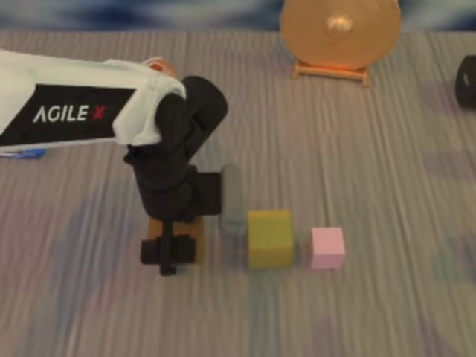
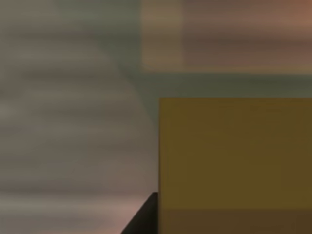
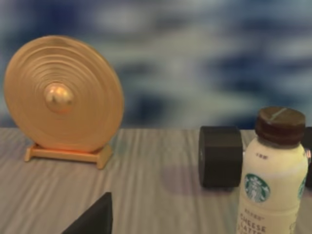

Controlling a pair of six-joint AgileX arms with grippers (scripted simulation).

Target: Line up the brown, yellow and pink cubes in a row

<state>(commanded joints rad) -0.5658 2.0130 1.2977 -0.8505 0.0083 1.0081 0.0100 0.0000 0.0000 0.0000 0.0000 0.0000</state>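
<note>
Worktop [image 1: 357, 312]: grey, wood-grained, streaked; a blurred blue-and-white backdrop is seen behind its far edge.

Near row, left to right: brown cube [image 1: 195, 239], largely covered by the left gripper [image 1: 169, 256]; yellow cube [image 1: 269, 238] near it; pink cube [image 1: 327, 248] just right of the yellow one.

Left gripper: lowered over the brown cube; finger opening and grip cannot be told.

Right gripper: not shown from above.

Far edge: orange disc on a stand [image 1: 339, 31]; dark cylinder [image 3: 220, 156]; coffee bottle [image 3: 273, 175].
</note>
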